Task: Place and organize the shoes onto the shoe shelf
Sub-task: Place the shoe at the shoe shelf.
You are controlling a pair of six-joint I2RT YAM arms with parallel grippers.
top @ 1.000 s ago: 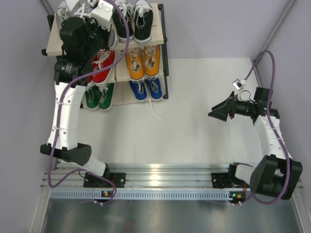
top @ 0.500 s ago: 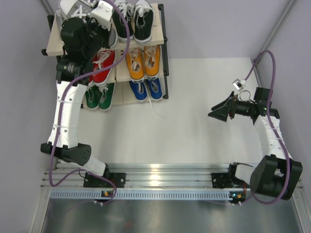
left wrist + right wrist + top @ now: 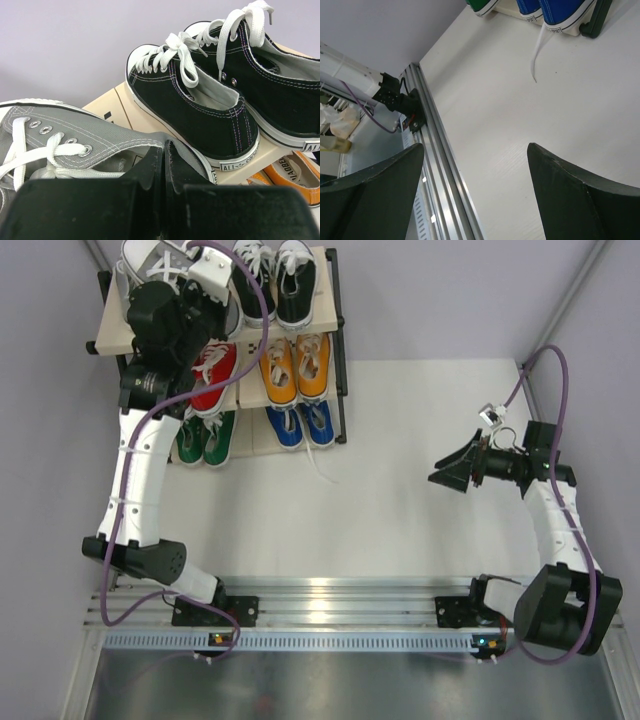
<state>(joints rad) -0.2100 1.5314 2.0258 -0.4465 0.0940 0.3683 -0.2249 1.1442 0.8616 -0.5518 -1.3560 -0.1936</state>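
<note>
The shoe shelf stands at the far left. My left gripper is over its top board, shut on the heel collar of a grey shoe, as the left wrist view shows. From above, the grey shoe lies at the top tier's left. The black pair stands beside it, close in the left wrist view. The red pair and orange pair fill the middle tier, the green pair and blue pair the bottom. My right gripper is open and empty, above the table at the right.
A loose white lace from a blue shoe trails onto the white table, also in the right wrist view. An aluminium rail runs along the near edge. Grey walls close in the sides.
My left arm has barely moved over the top tier, still holding the grey shoe. The right arm has not moved.
</note>
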